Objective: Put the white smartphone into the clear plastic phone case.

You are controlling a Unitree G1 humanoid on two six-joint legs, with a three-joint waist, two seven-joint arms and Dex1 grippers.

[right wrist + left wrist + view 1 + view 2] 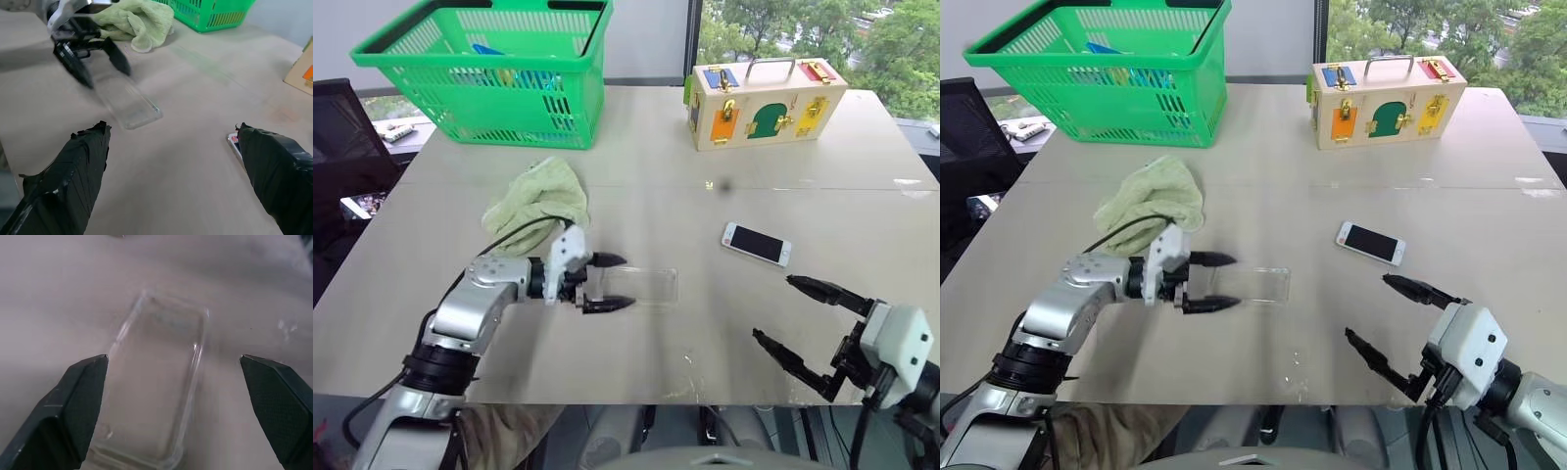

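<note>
Left hand (605, 283) is level over the surface (656, 196), its two black fingers spread wide, one on either side of the near end of the clear plastic phone case (641, 286), gripping nothing. The case lies flat on the surface, its long axis pointing away from the hand. Right hand (803, 323) hovers at the near right edge, fingers likewise wide apart and empty. White smartphone (756, 244) lies screen up on the surface, well apart from the case, just beyond the right hand. Pale green cloth (540, 203) sits crumpled behind the left hand; green basket (489, 69) and wooden latch box (766, 101) stand at the far edge.
</note>
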